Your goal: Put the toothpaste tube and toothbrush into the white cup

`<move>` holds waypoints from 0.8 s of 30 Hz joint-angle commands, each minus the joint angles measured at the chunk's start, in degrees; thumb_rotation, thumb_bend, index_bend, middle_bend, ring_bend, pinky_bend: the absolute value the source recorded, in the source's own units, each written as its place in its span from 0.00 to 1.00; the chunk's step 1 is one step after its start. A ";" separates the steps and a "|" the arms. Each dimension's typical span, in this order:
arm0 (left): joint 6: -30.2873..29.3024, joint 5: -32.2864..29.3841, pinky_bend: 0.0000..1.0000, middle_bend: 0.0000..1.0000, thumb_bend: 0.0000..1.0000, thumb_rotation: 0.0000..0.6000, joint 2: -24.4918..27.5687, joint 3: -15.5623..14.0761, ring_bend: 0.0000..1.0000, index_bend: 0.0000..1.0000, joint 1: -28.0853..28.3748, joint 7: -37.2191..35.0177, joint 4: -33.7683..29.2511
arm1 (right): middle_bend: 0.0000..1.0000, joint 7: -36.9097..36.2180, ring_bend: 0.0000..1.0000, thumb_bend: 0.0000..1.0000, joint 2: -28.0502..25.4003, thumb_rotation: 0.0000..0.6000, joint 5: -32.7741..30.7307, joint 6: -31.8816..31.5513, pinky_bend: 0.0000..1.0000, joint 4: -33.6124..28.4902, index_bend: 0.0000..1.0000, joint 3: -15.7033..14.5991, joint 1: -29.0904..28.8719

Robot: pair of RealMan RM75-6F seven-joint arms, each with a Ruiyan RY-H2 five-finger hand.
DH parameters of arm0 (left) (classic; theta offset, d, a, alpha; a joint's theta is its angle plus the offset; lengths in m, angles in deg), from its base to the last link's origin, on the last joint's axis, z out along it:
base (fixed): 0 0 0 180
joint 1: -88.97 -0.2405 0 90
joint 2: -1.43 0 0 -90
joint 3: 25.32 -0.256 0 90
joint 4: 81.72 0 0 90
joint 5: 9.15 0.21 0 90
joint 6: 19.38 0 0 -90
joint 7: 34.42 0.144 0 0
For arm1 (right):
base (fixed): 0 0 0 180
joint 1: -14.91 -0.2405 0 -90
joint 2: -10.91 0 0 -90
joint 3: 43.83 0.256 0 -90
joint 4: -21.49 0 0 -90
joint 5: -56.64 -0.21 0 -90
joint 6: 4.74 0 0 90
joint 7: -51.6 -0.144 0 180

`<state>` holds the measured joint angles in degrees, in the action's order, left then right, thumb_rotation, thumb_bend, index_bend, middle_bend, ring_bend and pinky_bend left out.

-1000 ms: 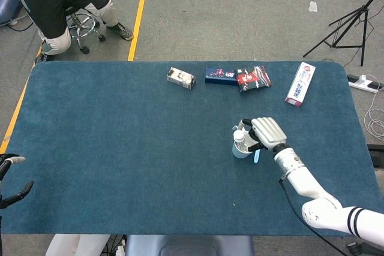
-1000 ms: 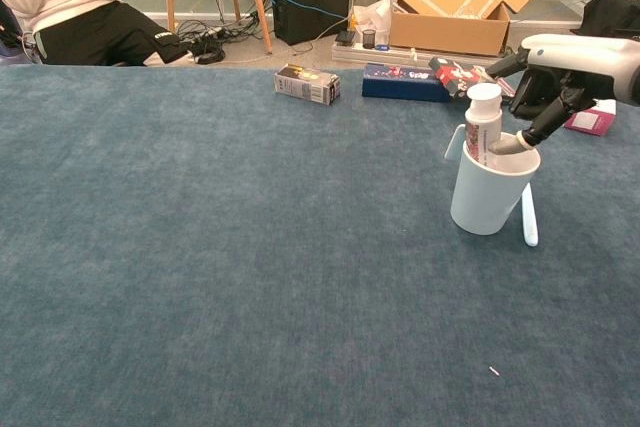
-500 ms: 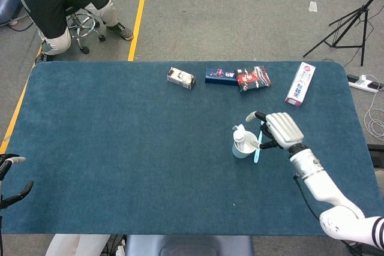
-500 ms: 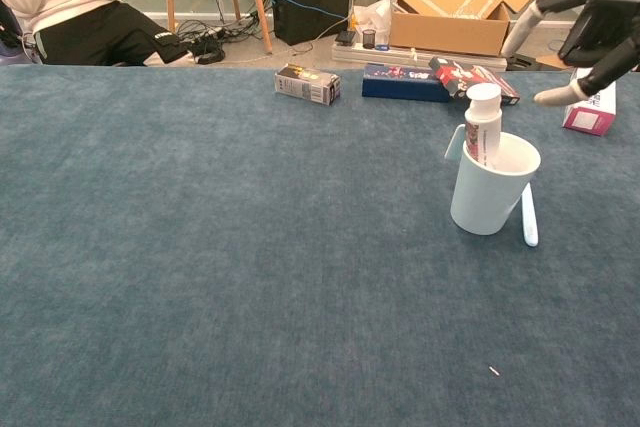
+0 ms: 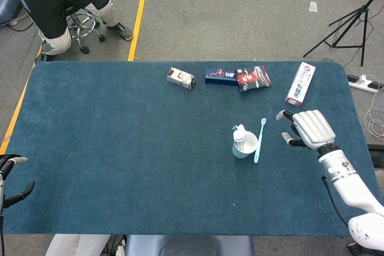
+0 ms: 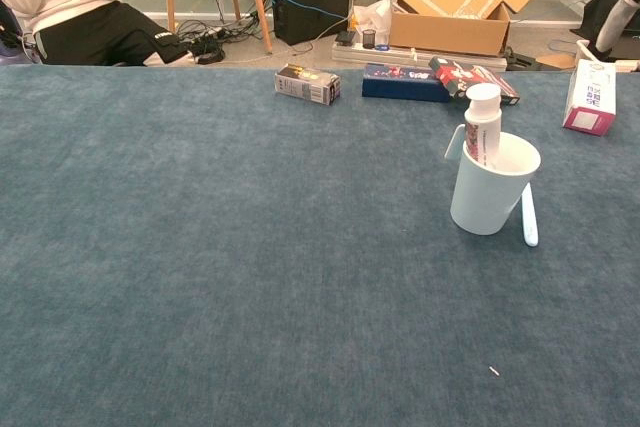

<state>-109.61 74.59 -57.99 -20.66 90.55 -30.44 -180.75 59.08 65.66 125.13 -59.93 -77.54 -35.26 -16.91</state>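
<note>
Taking the cup [image 5: 245,147] as the landmark and reading leftward first: the left robot hand [image 5: 12,179] sits far off at the counter's [image 5: 120,148] left edge, well apart from the cup. It grips nothing, and its fingers stand well open. Beyond the cup, along the far edge, lie four small boxes [image 5: 181,78].

The tube [image 6: 482,125] stands upright inside the cup, cap up, leaning on the rim's left side; it is white with a red band. That half of the task looks done.

Just right of the cup the brush [image 5: 259,140] lies flat on the counter, a slim pale-blue stick, its lower end close to the cup's base.

The right robot hand [image 5: 307,128] has pulled back: a second ago it was over the cup, fingers at the tube; now it hovers well to the right, fingers spread and empty. So the tube has been released, and the brush is likely next.
</note>
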 commanded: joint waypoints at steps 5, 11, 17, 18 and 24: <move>0.08 -0.09 0.27 0.30 0.22 1.00 -0.03 0.02 0.21 0.33 0.04 -0.03 0.00 | 1.00 8.22 0.98 0.83 5.36 1.00 -7.93 5.44 1.00 6.89 0.37 -1.65 -3.10; -0.11 -0.04 0.27 0.30 0.22 1.00 0.19 0.07 0.21 0.33 -0.06 -0.57 -0.07 | 1.00 14.74 0.98 0.93 11.36 1.00 -14.19 8.67 1.00 12.18 0.37 -2.80 -6.30; -0.36 0.23 0.27 0.30 0.22 1.00 0.42 0.01 0.21 0.33 -0.19 -1.00 -0.20 | 1.00 19.00 0.98 0.94 15.76 1.00 -18.29 10.56 1.00 15.33 0.37 -3.70 -8.97; -0.40 0.26 0.27 0.30 0.22 1.00 0.45 0.01 0.21 0.33 -0.21 -1.05 -0.22 | 1.00 19.56 0.98 0.94 16.32 1.00 -18.83 10.77 1.00 15.76 0.37 -3.88 -9.31; -0.47 0.39 0.27 0.30 0.22 1.00 0.56 -0.07 0.21 0.33 -0.29 -1.16 -0.28 | 1.00 22.07 0.98 0.94 19.40 1.00 -21.53 11.66 1.00 17.94 0.37 -4.83 -11.08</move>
<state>-110.08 74.98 -57.43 -20.73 90.26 -31.60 -181.03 80.84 84.72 103.85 -48.45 -59.90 -39.88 -27.71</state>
